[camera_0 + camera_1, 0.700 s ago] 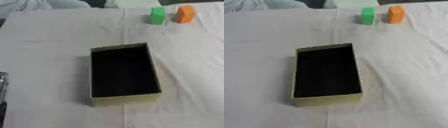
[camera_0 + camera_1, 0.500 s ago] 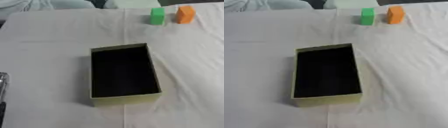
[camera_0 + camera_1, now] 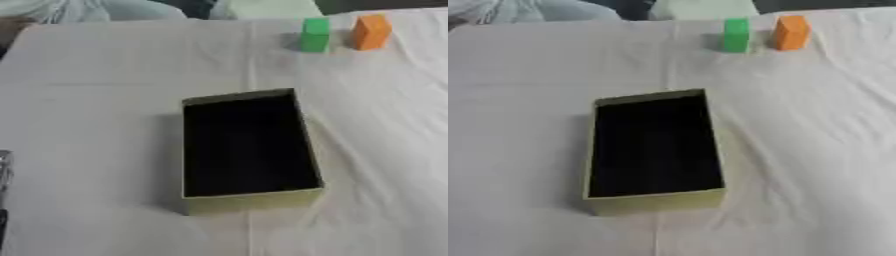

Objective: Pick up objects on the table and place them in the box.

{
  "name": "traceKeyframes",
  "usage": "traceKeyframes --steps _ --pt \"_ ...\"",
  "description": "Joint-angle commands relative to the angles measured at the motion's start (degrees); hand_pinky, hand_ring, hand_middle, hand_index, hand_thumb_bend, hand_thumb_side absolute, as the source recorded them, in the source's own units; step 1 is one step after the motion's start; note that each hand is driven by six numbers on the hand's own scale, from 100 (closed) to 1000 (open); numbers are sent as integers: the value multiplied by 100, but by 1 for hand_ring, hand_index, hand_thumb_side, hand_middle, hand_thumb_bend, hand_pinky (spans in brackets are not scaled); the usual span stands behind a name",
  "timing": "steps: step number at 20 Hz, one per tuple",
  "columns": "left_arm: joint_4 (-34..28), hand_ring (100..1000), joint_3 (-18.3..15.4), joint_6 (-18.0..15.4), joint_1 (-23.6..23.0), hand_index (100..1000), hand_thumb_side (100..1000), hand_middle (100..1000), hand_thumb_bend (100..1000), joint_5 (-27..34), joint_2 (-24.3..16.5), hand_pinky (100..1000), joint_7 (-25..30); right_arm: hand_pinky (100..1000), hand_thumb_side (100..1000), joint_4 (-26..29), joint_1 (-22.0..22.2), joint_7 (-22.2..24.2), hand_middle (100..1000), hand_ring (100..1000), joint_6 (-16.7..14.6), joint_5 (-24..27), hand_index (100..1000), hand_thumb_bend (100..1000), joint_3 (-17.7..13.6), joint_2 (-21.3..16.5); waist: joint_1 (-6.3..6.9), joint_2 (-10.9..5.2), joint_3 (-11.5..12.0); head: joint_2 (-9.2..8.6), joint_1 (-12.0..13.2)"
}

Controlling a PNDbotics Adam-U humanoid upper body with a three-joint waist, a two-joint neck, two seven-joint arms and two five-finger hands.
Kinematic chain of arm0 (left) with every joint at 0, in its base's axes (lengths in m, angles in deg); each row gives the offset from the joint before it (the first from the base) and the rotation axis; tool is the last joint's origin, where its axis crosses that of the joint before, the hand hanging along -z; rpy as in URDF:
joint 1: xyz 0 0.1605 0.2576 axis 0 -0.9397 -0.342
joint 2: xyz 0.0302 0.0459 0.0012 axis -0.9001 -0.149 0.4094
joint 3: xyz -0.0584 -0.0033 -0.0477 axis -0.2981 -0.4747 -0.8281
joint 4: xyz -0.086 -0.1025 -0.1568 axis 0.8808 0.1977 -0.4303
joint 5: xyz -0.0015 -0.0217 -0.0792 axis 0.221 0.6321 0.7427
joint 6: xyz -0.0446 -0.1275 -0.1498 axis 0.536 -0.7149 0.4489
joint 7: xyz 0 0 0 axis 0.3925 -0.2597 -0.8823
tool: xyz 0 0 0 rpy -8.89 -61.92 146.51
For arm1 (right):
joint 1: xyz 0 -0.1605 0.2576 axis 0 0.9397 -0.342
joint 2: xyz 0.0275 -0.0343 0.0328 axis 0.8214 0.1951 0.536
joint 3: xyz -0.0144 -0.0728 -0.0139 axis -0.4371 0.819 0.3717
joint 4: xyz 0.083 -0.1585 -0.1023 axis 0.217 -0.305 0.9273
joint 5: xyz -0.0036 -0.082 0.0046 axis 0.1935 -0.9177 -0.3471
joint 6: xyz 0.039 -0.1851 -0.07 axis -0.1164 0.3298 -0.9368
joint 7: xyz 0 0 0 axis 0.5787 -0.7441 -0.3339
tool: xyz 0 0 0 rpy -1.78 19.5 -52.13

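Note:
An open, shallow box [image 3: 248, 150] with pale yellow-green walls and a dark, empty inside sits in the middle of the white cloth. A green block [image 3: 315, 34] stands upright at the far right. An orange block [image 3: 371, 31] stands just to its right, apart from it. Only a thin silver and black sliver of my left hand [image 3: 3, 172] shows, at the lower left edge of the left eye view and far from the box. My right hand is in neither view.
The white tablecloth [image 3: 105, 100] covers the whole table, with creases running across it. Light fabric [image 3: 702, 8] lies bunched beyond the far edge. Open cloth surrounds the box on all sides.
The sliver at the left edge has narrowed slightly. The box and both blocks have not moved.

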Motion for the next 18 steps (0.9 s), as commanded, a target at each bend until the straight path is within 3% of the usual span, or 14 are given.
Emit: traceKeyframes --steps 1,7,15,18 --pt "-84 755 5 -40 46 898 821 742 489 7 -177 920 8 827 815 -400 -202 211 822 829 -141 -308 874 100 53 16 -25 -85 29 -81 -52" --pt "-84 754 29 -34 69 898 823 742 485 17 -167 921 36 859 957 -1245 -257 715 900 894 -479 -828 916 100 414 136 -23 -36 85 -111 -105" --pt "-84 753 44 -26 85 898 824 742 485 38 -145 921 59 864 918 -2381 -437 1414 901 905 -1150 -1527 920 100 561 440 -5 -33 88 -59 -126" --pt "-84 754 46 -29 86 898 822 742 486 45 -151 921 64 868 807 -2826 -527 1693 891 917 -1430 -1807 911 100 651 556 1 -43 93 -36 -127"
